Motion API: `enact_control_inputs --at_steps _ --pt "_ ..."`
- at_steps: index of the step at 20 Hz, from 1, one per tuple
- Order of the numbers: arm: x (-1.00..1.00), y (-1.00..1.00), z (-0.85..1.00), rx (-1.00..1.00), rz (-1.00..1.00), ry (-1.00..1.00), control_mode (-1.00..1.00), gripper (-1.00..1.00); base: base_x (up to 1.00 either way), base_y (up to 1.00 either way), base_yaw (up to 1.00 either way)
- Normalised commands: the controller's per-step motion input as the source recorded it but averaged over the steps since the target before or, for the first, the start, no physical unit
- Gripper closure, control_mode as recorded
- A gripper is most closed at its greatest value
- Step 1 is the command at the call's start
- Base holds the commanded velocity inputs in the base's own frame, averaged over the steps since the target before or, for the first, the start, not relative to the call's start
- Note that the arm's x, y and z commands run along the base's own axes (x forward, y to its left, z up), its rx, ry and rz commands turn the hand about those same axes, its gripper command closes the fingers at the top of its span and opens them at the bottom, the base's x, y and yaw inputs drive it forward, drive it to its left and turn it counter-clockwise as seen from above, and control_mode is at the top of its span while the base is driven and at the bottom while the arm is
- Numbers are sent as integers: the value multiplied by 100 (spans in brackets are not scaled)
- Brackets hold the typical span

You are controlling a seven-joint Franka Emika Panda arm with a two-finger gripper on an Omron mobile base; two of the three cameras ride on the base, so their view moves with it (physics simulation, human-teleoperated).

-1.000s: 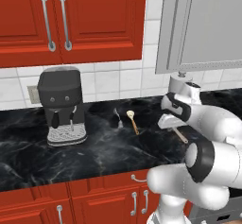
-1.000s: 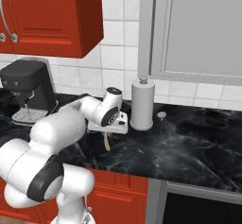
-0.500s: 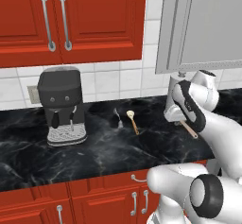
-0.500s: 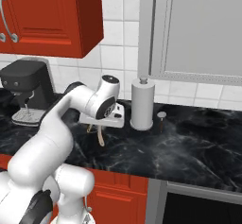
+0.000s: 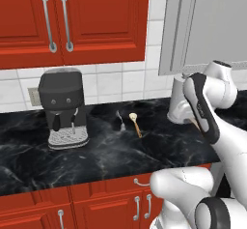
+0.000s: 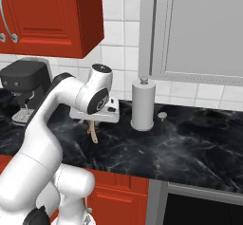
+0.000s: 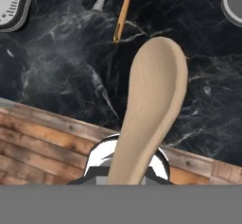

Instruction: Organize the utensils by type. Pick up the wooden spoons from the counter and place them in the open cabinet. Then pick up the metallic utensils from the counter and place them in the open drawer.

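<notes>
We see one wooden spoon [image 7: 153, 100] clamped in the claw [image 6: 93, 124] and lifted above the black desk [image 5: 106, 150], its pale bowl pointing away from the hand. A second wooden spoon [image 5: 135, 123] lies flat on the desk with the metal utensil [image 5: 120, 120] just beside it, both to the right of the coffee machine [image 5: 63, 107]. A paper towel roll [image 6: 143, 104] stands near the claw.
</notes>
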Motion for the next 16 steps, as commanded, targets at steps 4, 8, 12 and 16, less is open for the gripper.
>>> enact_control_inputs --at_steps 4,8,12,16 --pt "-26 1 15 -9 0 -1 -100 100 0 0 0" --pt "-2 0 0 0 0 0 -100 100 0 0 0" --pt "-2 0 0 0 0 0 -100 100 0 0 0" --pt "-4 0 -1 0 0 0 100 100 -23 -1 0"
